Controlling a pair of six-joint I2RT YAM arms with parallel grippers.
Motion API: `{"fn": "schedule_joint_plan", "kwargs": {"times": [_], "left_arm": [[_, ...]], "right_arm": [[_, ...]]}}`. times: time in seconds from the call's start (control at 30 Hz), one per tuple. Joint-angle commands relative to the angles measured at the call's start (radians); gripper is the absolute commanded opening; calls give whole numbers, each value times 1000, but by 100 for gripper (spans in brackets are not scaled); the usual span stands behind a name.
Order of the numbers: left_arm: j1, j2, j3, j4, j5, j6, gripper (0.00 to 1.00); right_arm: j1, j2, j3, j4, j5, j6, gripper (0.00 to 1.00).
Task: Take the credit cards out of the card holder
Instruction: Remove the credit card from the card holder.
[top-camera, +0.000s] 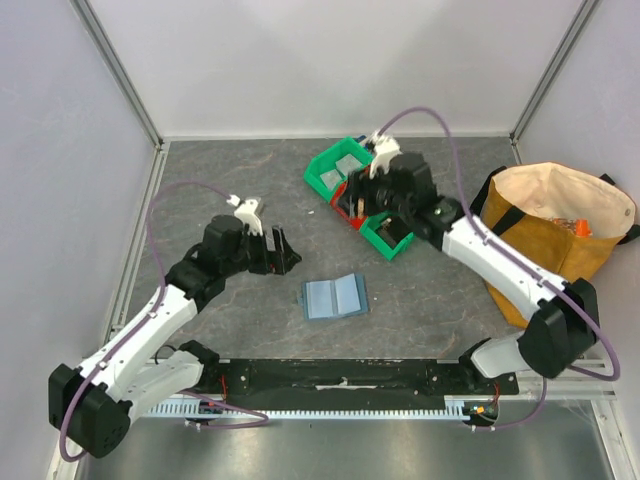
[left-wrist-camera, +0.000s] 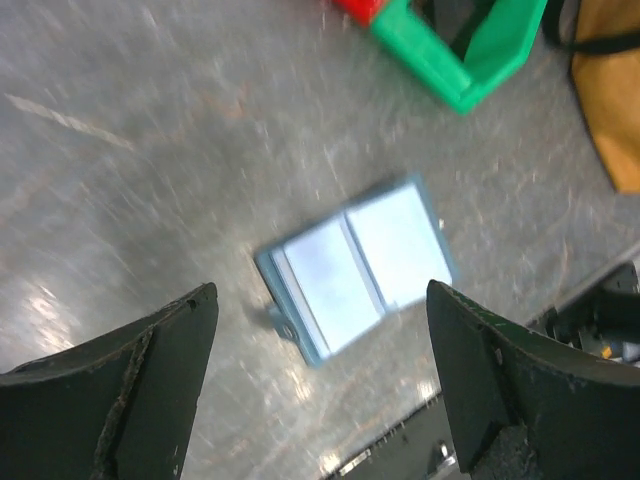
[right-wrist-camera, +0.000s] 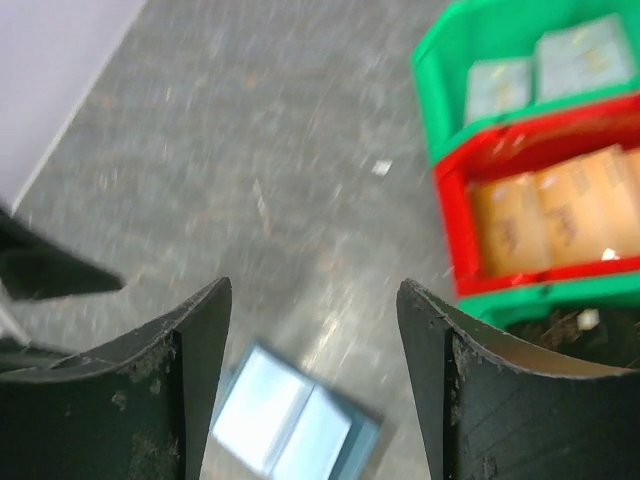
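Left wrist view showed the left gripper with its black fingers spread wide and empty, above the small slate-blue soft bifold card holder, which lay open and flat on the grey table. The right gripper, likewise wide and empty, hung beside the green plastic bin and red plastic bin. Blur hid whether any thin credit cards sat in the pockets.

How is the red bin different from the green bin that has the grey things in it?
Colour: the red bin is red and the green bin is green.
Contents: the red bin holds tan flat pieces, while the green bin holds pale grey pieces.
Place: the red bin sits between the green bin and a second green bin, so the green bin is at the end of the row.
Both are open-topped bins, set side by side.
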Motion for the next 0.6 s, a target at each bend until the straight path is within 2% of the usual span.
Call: {"fn": "schedule_joint_plan", "kwargs": {"times": [0.0,0.2,0.3,0.37,0.43,0.57], "left_arm": [[-61,31,-110,48,69,-162,90],[-126,60,-245,176,14,-253,89],[-156,95,-280,222,-14,-279,86],[-176,120,-296,249,-32,-288,84],[-189,149,-312,272,-51,-297,80],[-201,187,-328,294,-81,-300,61]], "right_arm": [[109,-84,-181,22,80,23,75],[288,-129,-361,56,198,62,76],[374,-90,-394,75,255,71,79],[431,-55,-396,81,298,70,85],[485,-17,-390,85,342,68,88],[563,69,-365,95,410,62,89]]}}
